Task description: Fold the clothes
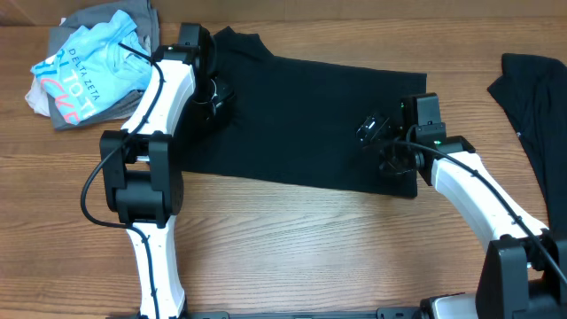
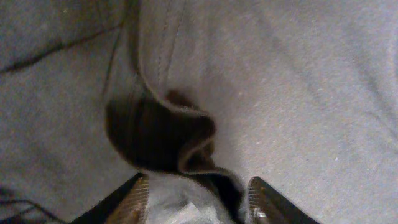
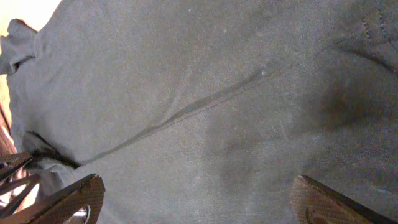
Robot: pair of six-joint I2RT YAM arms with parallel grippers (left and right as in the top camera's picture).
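Observation:
The black T-shirt [image 1: 301, 120] lies spread flat across the middle of the wooden table. My left gripper [image 1: 214, 99] is at the shirt's left end near the collar. In the left wrist view its fingers [image 2: 196, 202] are closing around a raised, bunched fold of the shirt [image 2: 186, 137], with a pale patch between them. My right gripper [image 1: 376, 135] is over the shirt's right part. In the right wrist view its fingers [image 3: 196, 199] are wide apart and empty just above flat fabric [image 3: 205, 93] with a seam across it.
A pile of other clothes [image 1: 89, 66], light blue with print on grey, lies at the back left. Another dark garment [image 1: 536, 106] lies at the right edge. Bare wood [image 1: 301, 248] runs along the front of the table.

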